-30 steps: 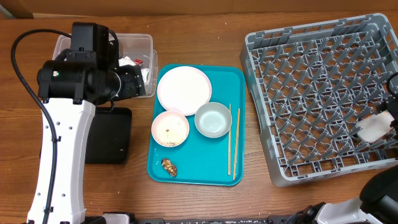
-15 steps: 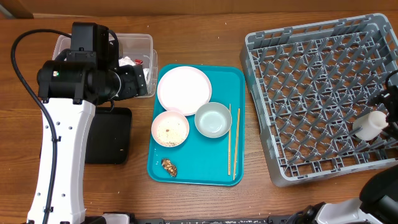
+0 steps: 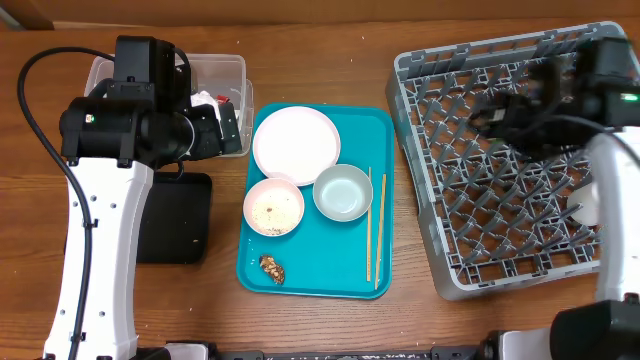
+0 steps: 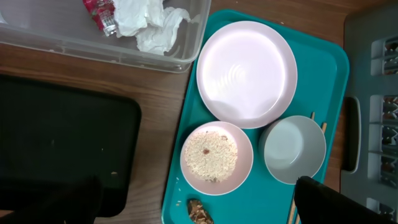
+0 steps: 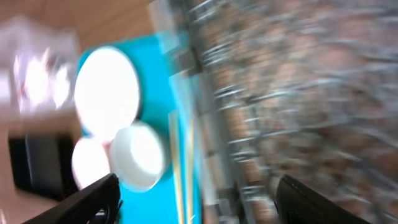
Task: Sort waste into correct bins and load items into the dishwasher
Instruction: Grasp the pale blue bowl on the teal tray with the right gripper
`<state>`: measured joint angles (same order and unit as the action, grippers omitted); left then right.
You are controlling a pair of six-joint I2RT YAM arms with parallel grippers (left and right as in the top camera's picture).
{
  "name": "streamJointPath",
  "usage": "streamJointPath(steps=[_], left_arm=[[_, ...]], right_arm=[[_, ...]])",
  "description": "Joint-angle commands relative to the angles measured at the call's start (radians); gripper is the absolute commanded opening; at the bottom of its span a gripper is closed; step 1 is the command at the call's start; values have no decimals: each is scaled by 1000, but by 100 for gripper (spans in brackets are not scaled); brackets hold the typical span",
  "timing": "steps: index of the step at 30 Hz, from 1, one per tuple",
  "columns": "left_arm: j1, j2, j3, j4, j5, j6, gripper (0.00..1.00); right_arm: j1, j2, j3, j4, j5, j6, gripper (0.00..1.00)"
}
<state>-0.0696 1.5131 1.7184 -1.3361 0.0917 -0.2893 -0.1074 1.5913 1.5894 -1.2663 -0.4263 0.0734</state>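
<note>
Overhead, a teal serving tray (image 3: 320,262) is seen at the middle of the wooden table (image 3: 320,322). A strip of bare wood lies between its 3 o'clock edge and the grey dish rack (image 3: 460,230). A narrower strip parts its 9 o'clock edge from the black tray (image 3: 180,225). The clear tub (image 3: 225,62) stands at 10 o'clock of the teal tray, its near corner just beside the tray's rim. Bare wood is also seen along the 6 o'clock side of the table.

On the teal tray a white-pinkish plate (image 3: 296,143) is set at the 12 o'clock end. A white bowl (image 3: 273,207) holding rice-like crumbs (image 4: 212,155) lies at 7 o'clock of the plate, and a blue-grey bowl (image 3: 343,192) at 5 o'clock of it. The chopsticks (image 3: 375,230) are laid along the 3 o'clock rim. The brown lump (image 3: 271,267) lies near the 7 o'clock corner. Crumpled tissue (image 4: 149,22) and a red wrapper (image 4: 99,12) rest in the tub. A small white cup (image 3: 582,208) lies in the rack toward 4 o'clock, partly hidden by the right arm.

The left arm is raised from the 7 o'clock corner and bent toward 3 o'clock. The left gripper (image 3: 230,125) is held above the tub's 3 o'clock wall. In the left wrist view its fingers (image 4: 339,202) are spread wide with nothing between them. The right arm is brought up the 3 o'clock edge and folded over the rack's 12 o'clock half, with the right gripper (image 3: 487,115) pointed toward 9 o'clock. The right wrist view is badly blurred. Its fingers (image 5: 93,199) are seen far apart at the lower corners, released and grasping nothing.
</note>
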Motion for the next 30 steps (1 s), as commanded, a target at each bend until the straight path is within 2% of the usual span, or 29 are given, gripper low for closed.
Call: streamJointPath(steps=[1, 6, 9, 14, 20, 26, 30], left_arm=[[3, 3, 5, 1, -14, -6, 100], [3, 3, 5, 1, -14, -6, 100], [3, 3, 5, 0, -14, -6, 100], [3, 3, 5, 0, -14, -6, 100], [3, 3, 5, -3, -14, -6, 100], [3, 3, 5, -3, -14, -6, 100], [3, 3, 5, -3, -14, -6, 100]], right_arm=[[210, 4, 7, 2, 63, -17, 82], [423, 64, -1, 6, 204, 71, 82], [501, 120, -1, 5, 272, 143, 82], [562, 226, -16, 9, 276, 168, 82], [568, 356, -39, 24, 268, 201, 79], [568, 450, -40, 32, 268, 201, 56], [568, 466, -42, 38, 268, 201, 47]])
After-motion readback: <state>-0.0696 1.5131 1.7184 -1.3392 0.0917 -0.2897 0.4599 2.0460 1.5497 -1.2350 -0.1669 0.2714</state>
